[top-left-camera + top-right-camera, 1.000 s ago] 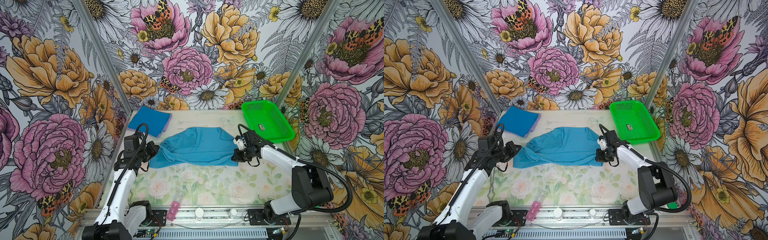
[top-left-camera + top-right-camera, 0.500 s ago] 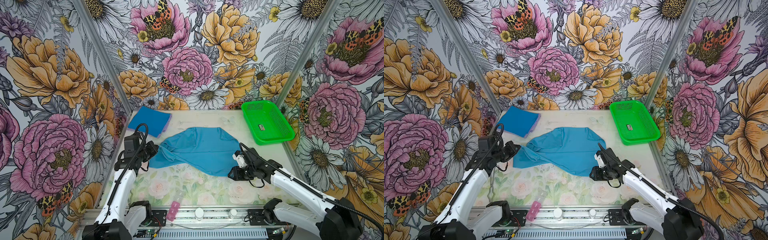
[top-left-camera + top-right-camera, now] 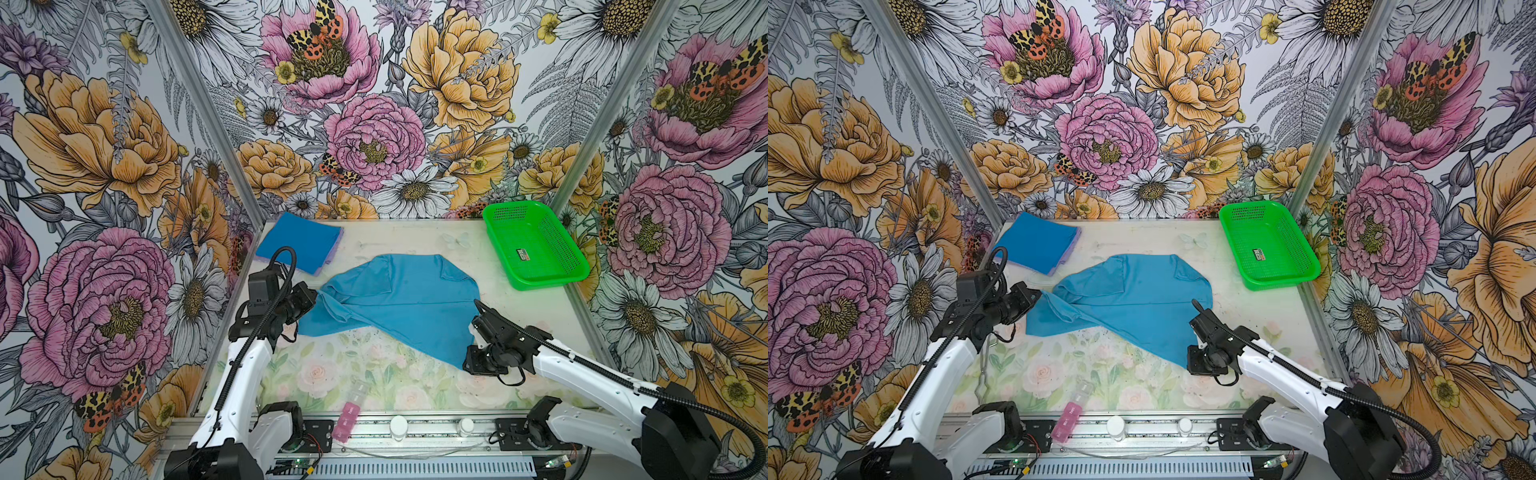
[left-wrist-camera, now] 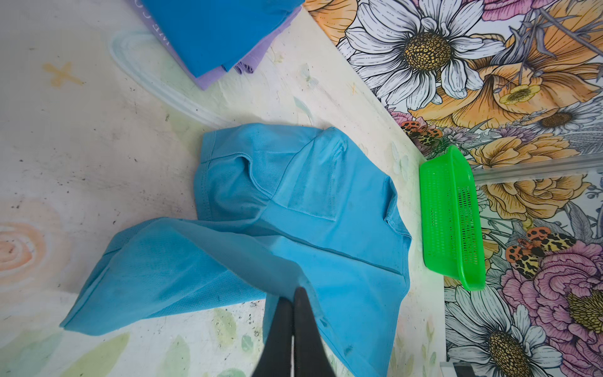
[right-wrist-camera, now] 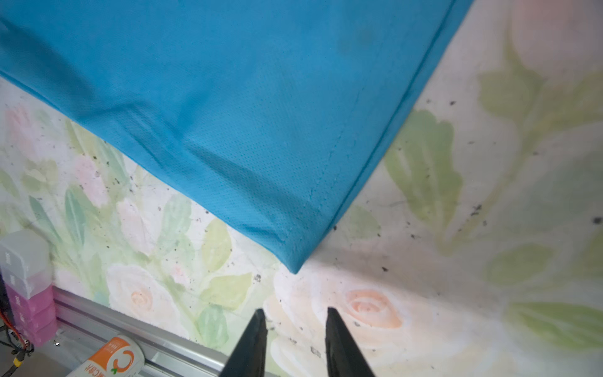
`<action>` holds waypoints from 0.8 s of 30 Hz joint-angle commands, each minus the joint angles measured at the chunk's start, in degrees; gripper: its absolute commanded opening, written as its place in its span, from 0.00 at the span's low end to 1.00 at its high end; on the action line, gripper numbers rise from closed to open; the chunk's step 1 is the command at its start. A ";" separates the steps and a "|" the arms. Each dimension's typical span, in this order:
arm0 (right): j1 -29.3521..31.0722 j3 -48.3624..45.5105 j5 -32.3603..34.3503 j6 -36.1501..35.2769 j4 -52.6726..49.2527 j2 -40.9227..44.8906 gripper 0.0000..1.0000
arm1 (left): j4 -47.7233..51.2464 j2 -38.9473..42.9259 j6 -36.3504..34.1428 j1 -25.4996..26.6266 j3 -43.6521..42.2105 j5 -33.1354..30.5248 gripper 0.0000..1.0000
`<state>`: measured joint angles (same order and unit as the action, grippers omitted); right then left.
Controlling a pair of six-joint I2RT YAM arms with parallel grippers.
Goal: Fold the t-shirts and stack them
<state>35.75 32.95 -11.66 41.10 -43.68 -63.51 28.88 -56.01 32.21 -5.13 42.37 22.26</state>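
Note:
A teal-blue t-shirt (image 3: 399, 299) (image 3: 1133, 303) lies spread and crumpled mid-table. My left gripper (image 3: 313, 295) (image 3: 1037, 296) is shut on its left edge; in the left wrist view the closed fingers (image 4: 293, 293) pinch the cloth (image 4: 293, 212). My right gripper (image 3: 469, 368) (image 3: 1192, 365) stands open just off the shirt's near right corner, nothing between its fingers. In the right wrist view that corner (image 5: 293, 261) lies flat a little ahead of the gripper (image 5: 293, 315). At the back left sit two folded t-shirts, deeper blue (image 3: 299, 245) (image 3: 1038, 245) on lavender (image 4: 208, 78).
A green mesh basket (image 3: 540, 282) (image 3: 1279, 284) (image 4: 453, 222) stands at the back right, holding only a small label. Along the front rail are a pink pill organiser (image 3: 347, 419) (image 5: 26, 277), white bottles (image 3: 398, 426) and an orange-labelled bottle (image 5: 111, 359). Flowered walls close three sides.
My right gripper pulled the shirt's right corner toward the front of the table, then let go and opened. The left gripper kept its hold and did not move.

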 commanded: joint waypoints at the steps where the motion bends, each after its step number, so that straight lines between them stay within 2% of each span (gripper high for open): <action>1: 0.77 -0.34 2.14 1.47 3.25 -2.11 0.31 | -2.75 0.05 -0.30 -0.17 -1.01 0.12 0.00; 13: 1.08 1.28 1.58 1.27 11.94 -11.82 0.28 | -3.17 -0.72 -1.24 0.04 -0.90 -0.37 0.00; 15: 1.17 1.64 1.12 1.09 12.47 -12.76 0.19 | -3.22 -0.89 -1.30 0.11 -0.87 -0.51 0.00; 17: 1.41 1.83 0.73 1.14 12.27 -12.41 0.02 | -3.20 -1.09 -1.40 0.12 -0.69 -0.37 0.00; 24: -0.13 5.35 2.42 -0.53 7.29 -6.61 0.00 | -3.19 -2.18 -1.14 0.24 2.04 1.89 0.00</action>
<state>36.34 34.57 -10.68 42.04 -34.50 -72.60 27.14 -57.32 31.99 -5.10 41.98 22.41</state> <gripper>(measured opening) 0.049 0.048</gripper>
